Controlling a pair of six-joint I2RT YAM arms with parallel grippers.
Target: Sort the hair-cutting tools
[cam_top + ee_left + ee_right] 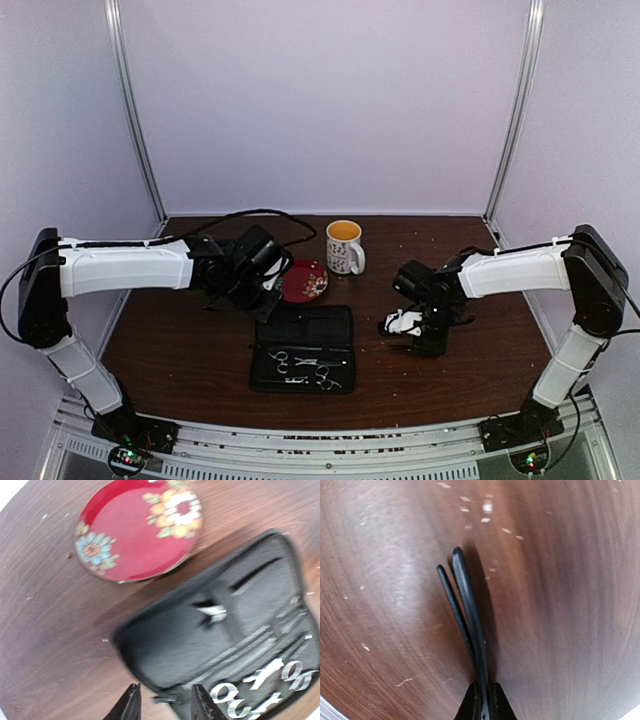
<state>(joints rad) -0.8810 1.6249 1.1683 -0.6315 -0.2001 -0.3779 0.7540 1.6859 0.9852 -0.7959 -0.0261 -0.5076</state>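
Observation:
The black zip case (302, 335) lies open at the table's middle, with two silver scissors (281, 358) (325, 378) on its near half. In the left wrist view the scissors' ring handles (250, 700) show blurred at the lower right of the case (200, 635). My left gripper (263, 303) (165, 706) is open and empty, just above the case's far-left corner. My right gripper (417, 346) (484, 700) is shut on a thin black two-pronged clip (466, 610), held low over bare table to the right of the case. A second black clip does not show clearly.
A red flowered saucer (304, 280) (135, 530) sits just behind the case, beside my left gripper. A white patterned mug (344, 247) with an orange inside stands behind it. White specks dot the brown table (570, 580). Purple walls close in the back and sides.

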